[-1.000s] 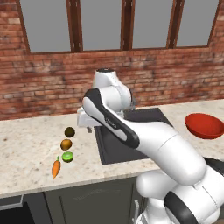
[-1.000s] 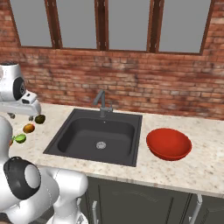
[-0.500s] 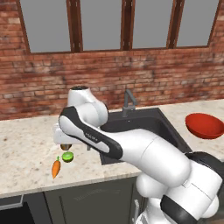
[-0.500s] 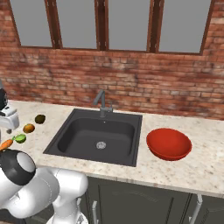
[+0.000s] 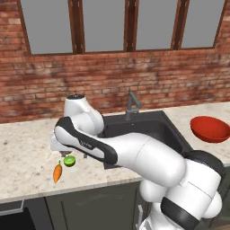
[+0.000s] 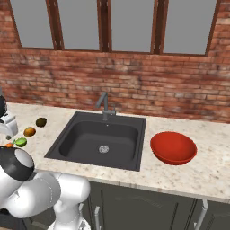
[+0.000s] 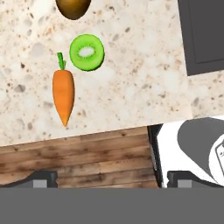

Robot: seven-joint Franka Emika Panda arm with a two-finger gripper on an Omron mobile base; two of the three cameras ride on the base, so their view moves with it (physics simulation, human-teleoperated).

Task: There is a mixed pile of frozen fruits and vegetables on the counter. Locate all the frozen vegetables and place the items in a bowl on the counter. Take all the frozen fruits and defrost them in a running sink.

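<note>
Four produce items on the surface (image 6: 211,166) left of the sink (image 6: 101,141): one carrot (image 7: 63,94), one green round piece (image 7: 87,52) just beside its top, one orange-brown ball (image 6: 29,131), one dark olive ball (image 6: 41,121). One red bowl (image 6: 173,148) right of the sink, holding nothing. Tool (image 7: 111,179) above the carrot, fingers apart, holding nothing.
</note>
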